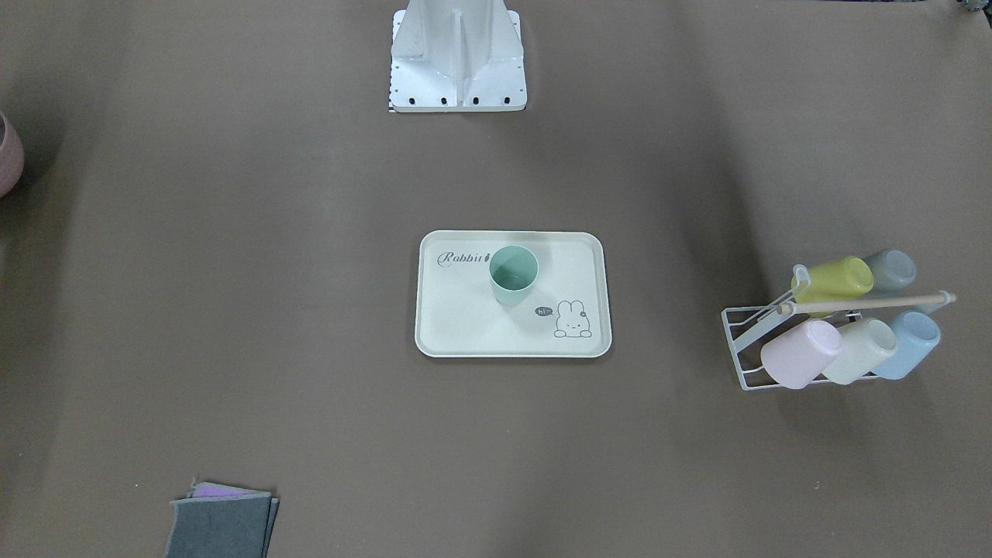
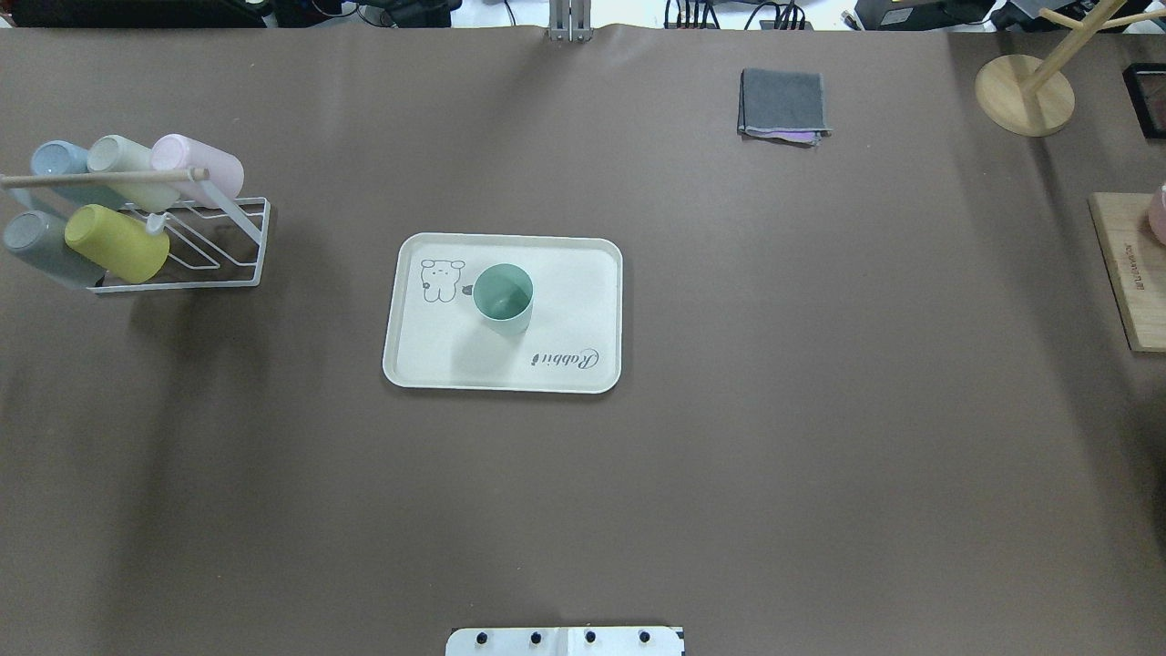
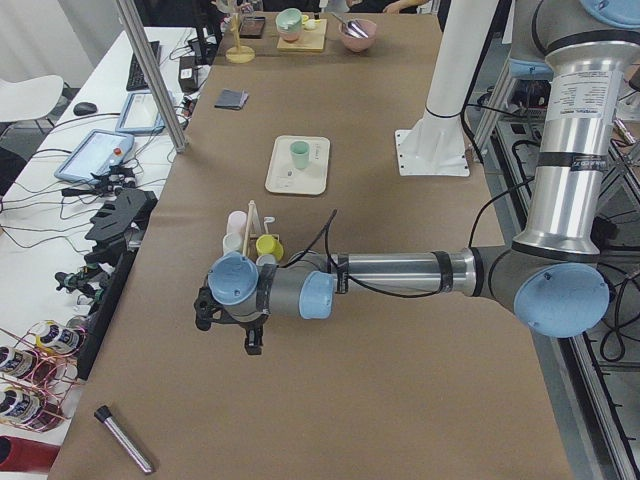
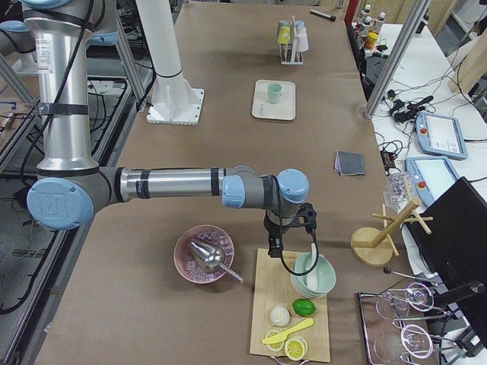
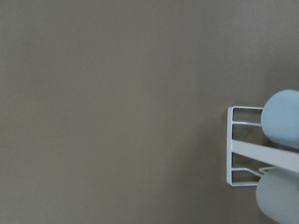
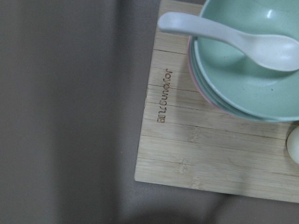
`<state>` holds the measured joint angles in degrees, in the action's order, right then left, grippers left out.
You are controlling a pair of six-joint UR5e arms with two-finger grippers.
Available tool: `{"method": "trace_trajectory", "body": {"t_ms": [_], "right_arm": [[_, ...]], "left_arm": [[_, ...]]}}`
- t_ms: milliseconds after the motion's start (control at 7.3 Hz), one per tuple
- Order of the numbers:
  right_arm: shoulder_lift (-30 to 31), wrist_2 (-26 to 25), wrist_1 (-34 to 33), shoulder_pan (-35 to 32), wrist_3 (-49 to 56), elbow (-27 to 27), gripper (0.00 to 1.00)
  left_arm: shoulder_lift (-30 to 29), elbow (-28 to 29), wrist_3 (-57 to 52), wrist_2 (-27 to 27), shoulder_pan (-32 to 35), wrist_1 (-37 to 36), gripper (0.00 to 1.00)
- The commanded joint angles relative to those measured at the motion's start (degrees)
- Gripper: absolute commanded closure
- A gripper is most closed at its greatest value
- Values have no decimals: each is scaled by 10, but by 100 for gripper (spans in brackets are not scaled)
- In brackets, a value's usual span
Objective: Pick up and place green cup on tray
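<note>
Green cup (image 1: 513,273) upright on tray (image 1: 465,319); left tool (image 3: 228,335), right tool (image 4: 291,239): open.

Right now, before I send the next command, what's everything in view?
green cup: one, mint, upright on tray
tray: one, cream, table centre
rack: one, white wire, robot's left
racked cups: five; lime, grey, pink, cream, blue
cloth: one, grey, far side
board: one, wooden, robot's right end
bowls: stack, green over pink, on board
spoon: one, white, in top bowl
pink bowl: one, beside board
left gripper: dark, by rack
right gripper: dark, above board
</note>
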<state>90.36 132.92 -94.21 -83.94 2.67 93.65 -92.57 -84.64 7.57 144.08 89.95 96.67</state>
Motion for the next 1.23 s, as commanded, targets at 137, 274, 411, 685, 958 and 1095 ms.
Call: {"method": "trace_trajectory", "body": {"t_ms": [137,274,411,685,958,1095], "right_arm": [[0,-2,1,0,0,-1,0],[0,-2,0,0,0,-1,0],[0,-2,1,0,1,-2,0],[0,-2,1,0,1,-1,0],[0,-2,1,1,1,-2,0],[0,-2,1,0,1,-2,0]], "left_arm": [[18,-55,-44,-41,-3,-96,2],[17,-87,-89,-84,5,-150,2],[16,-92,-96,-83,7,-188,2],[14,-87,-96,-83,9,-178,2],[14,-73,-95,-83,9,-177,2],[11,-71,-92,-83,9,-176,2]]}}
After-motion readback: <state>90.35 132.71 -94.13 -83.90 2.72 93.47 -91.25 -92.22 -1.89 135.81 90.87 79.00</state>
